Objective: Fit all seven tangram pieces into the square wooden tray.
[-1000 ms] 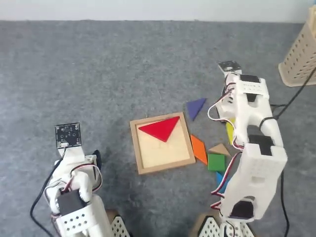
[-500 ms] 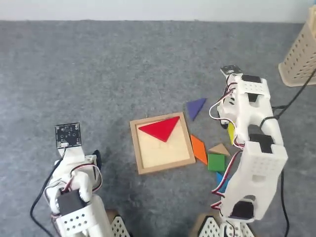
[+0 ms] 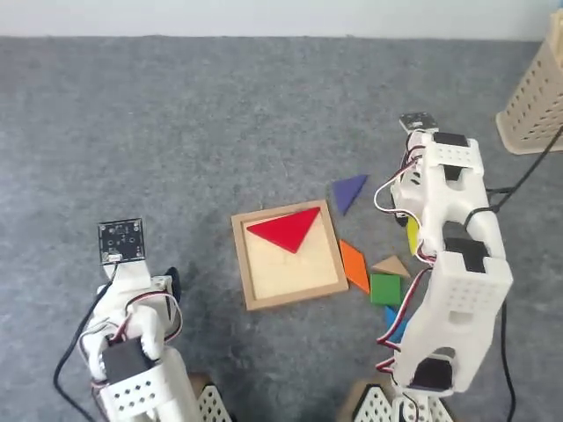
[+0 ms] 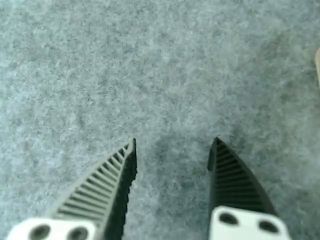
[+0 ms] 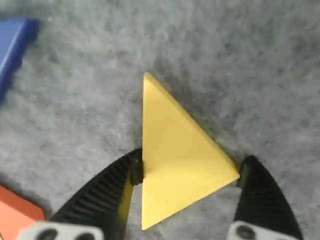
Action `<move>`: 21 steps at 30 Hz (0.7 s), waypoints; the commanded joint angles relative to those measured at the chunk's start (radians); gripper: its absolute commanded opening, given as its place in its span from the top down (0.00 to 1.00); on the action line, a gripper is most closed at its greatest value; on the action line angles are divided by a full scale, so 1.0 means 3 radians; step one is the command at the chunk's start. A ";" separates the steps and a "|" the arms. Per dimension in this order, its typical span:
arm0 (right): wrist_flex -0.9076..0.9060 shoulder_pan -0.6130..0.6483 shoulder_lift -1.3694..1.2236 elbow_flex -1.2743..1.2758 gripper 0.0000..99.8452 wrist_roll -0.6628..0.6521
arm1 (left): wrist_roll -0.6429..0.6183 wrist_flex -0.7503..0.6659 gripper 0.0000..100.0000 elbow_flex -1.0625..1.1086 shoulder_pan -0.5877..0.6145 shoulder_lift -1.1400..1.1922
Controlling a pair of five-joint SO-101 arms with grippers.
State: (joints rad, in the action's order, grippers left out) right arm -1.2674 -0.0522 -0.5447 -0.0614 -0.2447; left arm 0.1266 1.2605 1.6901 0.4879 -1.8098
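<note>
the right gripper had its two fingers set against opposite sides of the yellow triangle, one at the long flat edge, the other at a corner. they looked to be touching it on both sides, so i took it for gripped; whether it was off the carpet yet i couldn't tell.

over the last second the right arm had crept a little further out and to the side, its wrist end sliding just a touch in the high view. nothing else on the floor had stirred. to my mind that small shift was the gripper settling around the triangle, which would make this the pick of the second piece.

only the red triangle lay in the tray, up against its far side, with bare wood over the rest. the yellow one sat beneath the right arm, well apart from the tray. between the two lay the orange piece, with the tan triangle and green square just beside it. a blue piece peeped from under the arm's base, and the purple triangle lay beyond the tray's far corner. so six pieces were yet to go in.

the right arm stretched out long and low from its base, wrist bent down over the yellow triangle.

the left arm was folded back near its base, away from the tray. the left gripper hung over bare carpet, spread wide and holding nothing.
</note>
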 commanded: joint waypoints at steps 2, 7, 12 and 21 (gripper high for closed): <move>-0.0059 0.0120 0.0084 -0.0072 0.81 0.0092 | -0.0031 0.0010 0.77 -0.0018 -0.0020 -0.0041; -0.0105 0.0309 0.0396 0.0118 0.81 0.0225 | -0.0031 0.0010 0.77 -0.0018 -0.0020 -0.0041; 0.0141 0.0417 0.0852 0.0563 0.81 0.0281 | -0.0031 0.0010 0.77 -0.0018 -0.0020 -0.0041; 0.0325 0.0775 0.1757 0.1166 0.81 0.0363 | -0.0031 0.0010 0.77 -0.0018 -0.0020 -0.0041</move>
State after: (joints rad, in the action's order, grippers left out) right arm -1.1830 0.1381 -0.1565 0.2931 -0.1680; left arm 0.1266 1.2605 1.6901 0.4879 -1.8098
